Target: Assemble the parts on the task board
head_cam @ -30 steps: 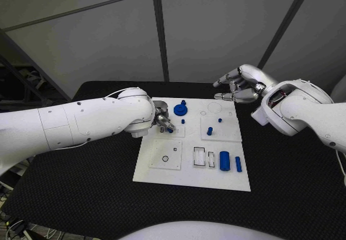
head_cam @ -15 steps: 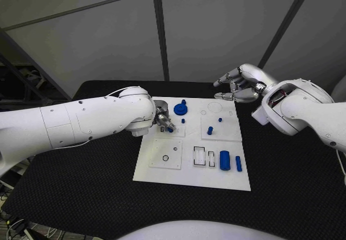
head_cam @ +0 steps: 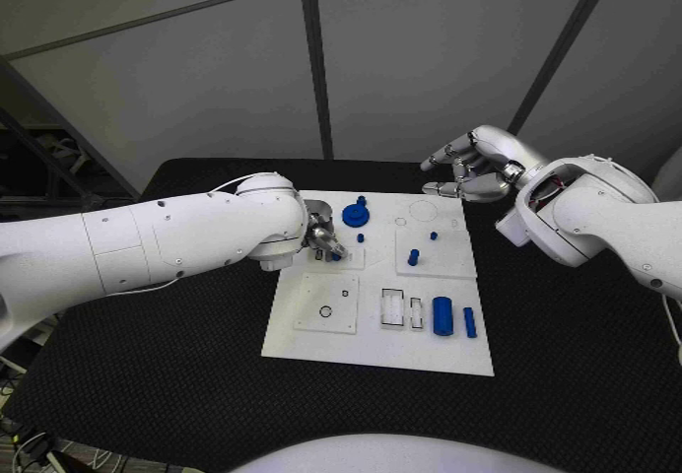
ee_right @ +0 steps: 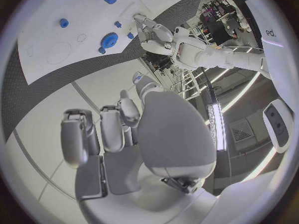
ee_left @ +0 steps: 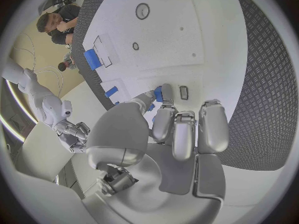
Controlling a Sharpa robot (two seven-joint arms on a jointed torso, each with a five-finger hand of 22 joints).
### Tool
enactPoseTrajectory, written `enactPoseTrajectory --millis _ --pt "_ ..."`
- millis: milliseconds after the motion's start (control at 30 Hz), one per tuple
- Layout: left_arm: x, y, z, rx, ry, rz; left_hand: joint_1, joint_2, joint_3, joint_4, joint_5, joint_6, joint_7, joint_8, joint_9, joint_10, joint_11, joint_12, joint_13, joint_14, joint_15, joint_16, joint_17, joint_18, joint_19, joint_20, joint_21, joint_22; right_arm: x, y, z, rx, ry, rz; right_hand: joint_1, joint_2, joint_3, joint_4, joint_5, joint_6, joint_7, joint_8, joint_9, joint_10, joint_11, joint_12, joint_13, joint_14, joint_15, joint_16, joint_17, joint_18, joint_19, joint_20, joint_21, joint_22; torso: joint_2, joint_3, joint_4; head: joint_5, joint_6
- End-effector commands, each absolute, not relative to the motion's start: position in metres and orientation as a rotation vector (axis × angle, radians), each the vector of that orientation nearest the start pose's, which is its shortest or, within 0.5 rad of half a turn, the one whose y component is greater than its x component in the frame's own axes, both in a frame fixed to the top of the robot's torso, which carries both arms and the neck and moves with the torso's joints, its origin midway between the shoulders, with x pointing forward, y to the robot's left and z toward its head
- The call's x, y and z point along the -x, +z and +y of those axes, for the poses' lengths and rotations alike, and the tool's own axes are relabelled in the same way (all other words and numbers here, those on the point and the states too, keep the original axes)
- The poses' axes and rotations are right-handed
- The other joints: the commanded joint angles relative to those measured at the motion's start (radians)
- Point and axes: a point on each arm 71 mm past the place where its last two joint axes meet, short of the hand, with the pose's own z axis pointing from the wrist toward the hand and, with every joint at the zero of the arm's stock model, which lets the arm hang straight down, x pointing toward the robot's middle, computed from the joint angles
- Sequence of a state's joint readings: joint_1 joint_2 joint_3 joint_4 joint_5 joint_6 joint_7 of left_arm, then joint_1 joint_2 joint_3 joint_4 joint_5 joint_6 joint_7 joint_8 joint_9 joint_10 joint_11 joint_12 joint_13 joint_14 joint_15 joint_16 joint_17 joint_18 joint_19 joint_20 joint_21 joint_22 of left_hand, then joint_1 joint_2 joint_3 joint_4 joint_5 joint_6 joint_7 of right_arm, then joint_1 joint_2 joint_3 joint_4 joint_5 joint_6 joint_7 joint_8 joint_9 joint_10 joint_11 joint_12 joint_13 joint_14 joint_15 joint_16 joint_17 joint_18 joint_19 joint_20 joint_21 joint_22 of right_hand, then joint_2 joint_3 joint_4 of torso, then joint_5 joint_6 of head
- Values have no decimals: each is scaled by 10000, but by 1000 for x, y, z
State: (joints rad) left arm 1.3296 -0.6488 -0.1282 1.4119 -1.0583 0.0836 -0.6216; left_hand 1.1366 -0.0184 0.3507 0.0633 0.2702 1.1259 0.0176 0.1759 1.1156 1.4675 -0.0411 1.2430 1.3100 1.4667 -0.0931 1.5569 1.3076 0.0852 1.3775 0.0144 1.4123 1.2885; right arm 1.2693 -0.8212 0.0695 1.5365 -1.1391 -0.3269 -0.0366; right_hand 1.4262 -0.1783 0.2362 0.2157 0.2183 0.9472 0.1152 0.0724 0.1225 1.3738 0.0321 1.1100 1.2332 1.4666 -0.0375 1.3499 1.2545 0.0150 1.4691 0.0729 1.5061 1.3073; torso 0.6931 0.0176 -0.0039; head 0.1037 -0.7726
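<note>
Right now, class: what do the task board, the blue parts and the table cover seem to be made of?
Task board: probably rigid plastic, matt white, flat with cleanly cut recesses. Large blue cylinder and blue round part: likely moulded or printed plastic, uniform colour with a slight sheen. Table cover: looks like a black textured mat, rubber or fabric; its fine grid pattern shows in the left wrist view.

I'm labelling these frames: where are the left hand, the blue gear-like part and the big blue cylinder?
left hand [head_cam: 324, 239], head view, on its fingers at the board.
blue gear-like part [head_cam: 356, 217], head view, on its round top.
big blue cylinder [head_cam: 443, 316], head view, mid-body.
</note>
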Motion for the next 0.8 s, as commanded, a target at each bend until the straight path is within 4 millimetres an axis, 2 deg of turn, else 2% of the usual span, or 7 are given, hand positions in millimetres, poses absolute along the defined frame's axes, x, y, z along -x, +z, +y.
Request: enactPoseTrajectory --millis 33,300,367,467,533,700,800 --pt "-504 -205 159 1258 -2961 23004 -131 -47 690 -614 -203 87 -19 -64 21 678 -57 29 1932 1013 -65 62 2525 -187 71 19 66 19 -505 -106 -186 -963 9128 15501 -75 -11 54 16 46 81 18 -39 -9 23 -25 -13 -1 313 -71 -27 -6 83 477 -58 -38 1780 5 4 -9 10 -4" --pt "-507 -205 159 1349 -2924 22939 -248 -79 501 -342 -592 144 -34 -122 41 685 -69 13 1933 1013 -86 62 2525 -191 82 -2 68 46 -505 -106 -187 -977 9115 15492 -81 -10 57 18 48 82 19 -41 -11 17 -25 -28 -13 311 -71 -37 -18 86 470 -58 -48 1768 7 3 -6 2 -17" --pt "-508 -205 160 1384 -2895 22927 -333 -132 380 -188 -781 172 -43 -144 48 687 -73 11 1934 1013 -91 61 2522 -193 87 -6 67 56 -505 -106 -187 -980 9112 15490 -84 -10 57 19 48 82 19 -42 -12 11 -24 -40 -22 307 -71 -48 -33 87 467 -59 -52 1763 1 4 1 -4 -20" --pt "-509 -205 163 1450 -2839 22912 -580 -308 32 199 -1689 258 -49 -172 63 697 -79 30 1940 1013 -93 62 2524 -196 95 -12 67 77 -505 -106 -187 -986 9103 15488 -84 -10 57 19 48 82 19 -42 -12 11 -24 -40 -22 307 -71 -48 -33 87 467 -59 -52 1763 -5 2 2 -4 -16" --pt "-509 -205 165 1504 -2807 22893 -741 -438 -209 489 -2101 299 -46 -196 70 702 -72 40 1942 1014 -95 65 2528 -198 104 -12 69 92 -504 -106 -188 -992 9094 15485 -84 -10 57 19 48 82 19 -42 -12 11 -24 -40 -22 307 -71 -48 -33 87 467 -59 -52 1763 -3 0 6 -9 -10" --pt "-509 -205 169 1650 -2767 22813 -828 -693 -613 986 -2206 346 -34 -246 99 708 -67 71 1949 1014 -109 66 2529 -198 114 -28 67 115 -505 -106 -189 -1003 9079 15476 -96 -14 55 24 47 80 21 -45 -14 4 -23 -56 -35 304 -71 -60 -48 92 458 -59 -65 1748 -6 -6 6 -14 3" --pt "-509 -204 172 1745 -2775 22735 -1022 -977 -1011 1457 -2224 388 -29 -232 169 724 -60 224 1981 1021 -140 84 2554 -200 125 -56 73 137 -505 -106 -189 -1004 9077 15469 -96 -14 55 24 47 80 21 -45 -14 4 -23 -56 -35 304 -71 -60 -48 92 458 -59 -65 1748 -6 -6 3 -13 21"
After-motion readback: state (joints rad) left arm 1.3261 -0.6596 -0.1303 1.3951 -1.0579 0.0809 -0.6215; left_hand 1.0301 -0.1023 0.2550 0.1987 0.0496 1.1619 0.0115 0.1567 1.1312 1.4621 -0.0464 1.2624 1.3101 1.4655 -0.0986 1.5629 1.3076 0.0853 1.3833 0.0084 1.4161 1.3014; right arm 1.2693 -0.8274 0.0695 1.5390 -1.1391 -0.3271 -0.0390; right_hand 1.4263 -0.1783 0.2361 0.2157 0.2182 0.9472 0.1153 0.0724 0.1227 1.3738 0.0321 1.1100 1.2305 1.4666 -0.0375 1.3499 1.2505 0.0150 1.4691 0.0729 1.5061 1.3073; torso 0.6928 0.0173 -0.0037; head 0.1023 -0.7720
